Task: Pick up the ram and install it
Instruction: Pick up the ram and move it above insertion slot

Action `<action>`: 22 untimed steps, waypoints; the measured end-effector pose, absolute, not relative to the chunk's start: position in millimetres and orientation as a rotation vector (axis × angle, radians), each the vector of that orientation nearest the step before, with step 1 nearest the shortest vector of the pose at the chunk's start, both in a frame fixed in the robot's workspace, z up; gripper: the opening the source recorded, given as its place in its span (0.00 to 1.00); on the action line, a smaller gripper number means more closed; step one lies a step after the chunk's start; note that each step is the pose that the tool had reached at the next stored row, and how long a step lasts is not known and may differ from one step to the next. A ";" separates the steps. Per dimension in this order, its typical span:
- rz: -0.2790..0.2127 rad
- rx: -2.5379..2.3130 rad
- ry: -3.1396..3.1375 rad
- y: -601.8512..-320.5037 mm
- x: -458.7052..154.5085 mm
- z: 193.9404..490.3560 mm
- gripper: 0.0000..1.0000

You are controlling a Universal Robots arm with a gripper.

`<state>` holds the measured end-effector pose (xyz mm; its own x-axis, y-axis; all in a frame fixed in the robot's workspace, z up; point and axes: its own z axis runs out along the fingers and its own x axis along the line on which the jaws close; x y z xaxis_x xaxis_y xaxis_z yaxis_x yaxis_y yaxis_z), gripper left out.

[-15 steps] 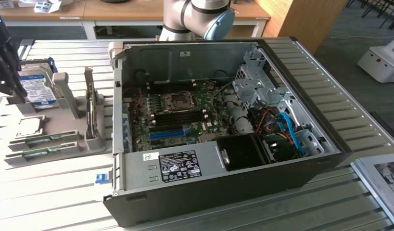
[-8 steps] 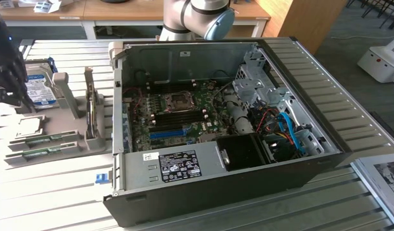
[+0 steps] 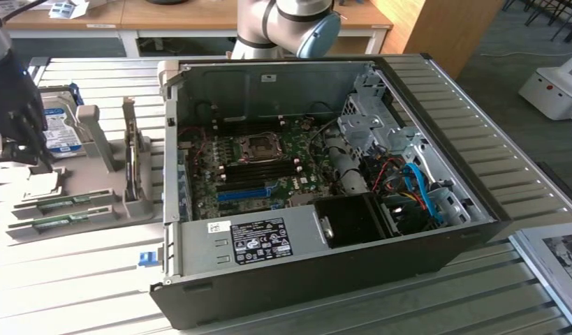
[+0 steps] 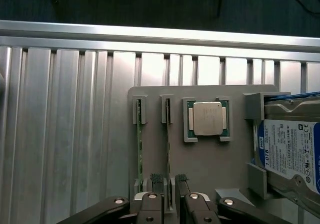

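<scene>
Two ram sticks stand on edge in slots of a grey tray. One is the ram in line with the gap between my fingertips; the other ram stick is beside it. My gripper is open, one ribbed pad on each side of the nearer stick's end, holding nothing. In the exterior view the gripper hangs over the tray at the view's far left, above the green sticks. The open computer case shows the motherboard's black memory slots.
The tray also holds a CPU and a hard drive with a blue label. A blue expansion slot lies on the motherboard. An upright grey stand sits on the tray at its edge nearest the case. The table is ribbed aluminium.
</scene>
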<state>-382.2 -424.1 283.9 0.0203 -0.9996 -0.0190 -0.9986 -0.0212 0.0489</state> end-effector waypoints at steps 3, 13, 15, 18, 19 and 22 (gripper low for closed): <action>-0.075 2.228 -2.183 -424.2 -382.2 278.4 0.24; -0.075 2.228 -2.183 -424.3 -382.2 260.3 0.24; -0.075 2.228 -2.183 -424.3 -382.2 256.7 0.24; -0.075 2.228 -2.182 -424.4 -382.2 251.2 0.24; -0.075 2.228 -2.183 -424.4 -382.2 249.4 0.24; -0.075 2.228 -2.182 -424.4 -382.2 244.0 0.24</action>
<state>-382.2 -424.4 244.0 0.0203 -0.9996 -0.0190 -0.9986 -0.0212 0.0490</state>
